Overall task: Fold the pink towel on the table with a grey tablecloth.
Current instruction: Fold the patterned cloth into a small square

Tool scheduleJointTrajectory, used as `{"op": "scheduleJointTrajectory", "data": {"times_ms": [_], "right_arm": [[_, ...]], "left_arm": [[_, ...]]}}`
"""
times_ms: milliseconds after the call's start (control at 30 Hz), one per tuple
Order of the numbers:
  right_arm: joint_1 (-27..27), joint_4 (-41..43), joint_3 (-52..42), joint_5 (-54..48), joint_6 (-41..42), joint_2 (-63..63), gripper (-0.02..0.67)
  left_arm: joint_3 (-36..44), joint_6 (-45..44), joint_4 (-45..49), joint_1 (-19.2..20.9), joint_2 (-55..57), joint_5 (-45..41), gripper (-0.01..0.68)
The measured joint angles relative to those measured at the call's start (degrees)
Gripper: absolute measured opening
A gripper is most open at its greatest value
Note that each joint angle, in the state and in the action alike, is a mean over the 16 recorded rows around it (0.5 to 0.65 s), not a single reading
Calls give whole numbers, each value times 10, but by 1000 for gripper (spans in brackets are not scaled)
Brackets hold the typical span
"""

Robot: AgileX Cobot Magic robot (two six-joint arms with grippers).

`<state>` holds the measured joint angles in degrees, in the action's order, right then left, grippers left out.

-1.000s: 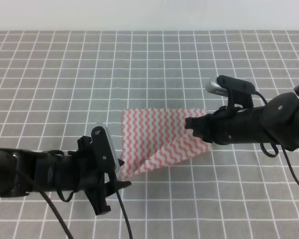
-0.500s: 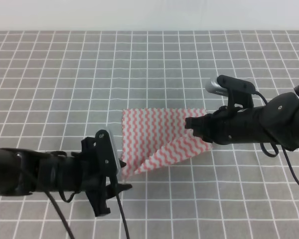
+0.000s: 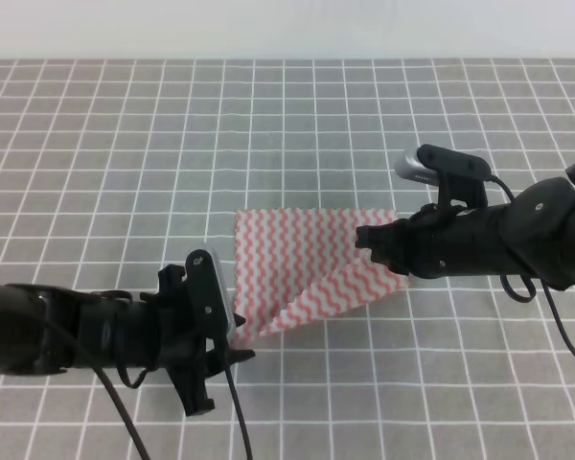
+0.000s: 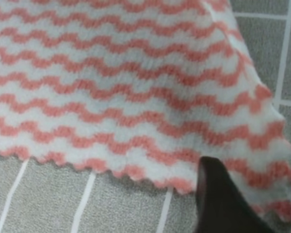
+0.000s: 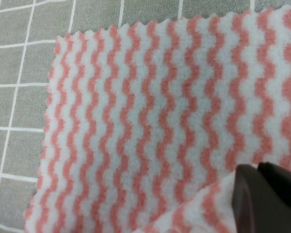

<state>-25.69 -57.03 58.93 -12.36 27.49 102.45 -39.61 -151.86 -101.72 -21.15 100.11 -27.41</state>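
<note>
- Two arms of mine work at the pink towel (image 3: 307, 264), which lies near the middle of the table with a grey tablecloth (image 3: 125, 144), partly folded, one flap turned up over the rest in a slanted line.
- My left gripper (image 3: 232, 337) sits at the towel's lower left corner, low over the cloth, its arm stretching away to the left of the towel.
- From my left wrist view, the towel's pinked edge (image 4: 111, 170) runs across the grid, and one dark fingertip (image 4: 218, 199) overlaps the hem at the corner; I cannot tell how wide these jaws stand or whether they pinch the cloth.
- Wavy pink-red and white stripes cover the towel's flat part, whose top edge lies straight along the grid lines.
- My right gripper (image 3: 366, 237) meets the towel's right side, near its upper right corner.
- From my right wrist view, a dark fingertip (image 5: 262, 194) lies over a raised fold of the towel; whether it clamps it, I cannot tell.
</note>
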Motion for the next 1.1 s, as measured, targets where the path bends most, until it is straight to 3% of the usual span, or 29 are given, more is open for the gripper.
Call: {"op": "scheduleJointTrajectory", "data": {"times_ms": [500, 733, 1100], "right_arm": [[0, 0, 0, 0, 0, 0, -15], [0, -1, 0, 0, 0, -2, -15], [5, -5, 0, 9, 0, -2, -15]], "left_arm": [[-2, 7, 5, 0, -8, -13, 84], [-14, 69, 5, 1, -23, -9, 13], [-66, 207, 4, 1, -33, 12, -2]]}}
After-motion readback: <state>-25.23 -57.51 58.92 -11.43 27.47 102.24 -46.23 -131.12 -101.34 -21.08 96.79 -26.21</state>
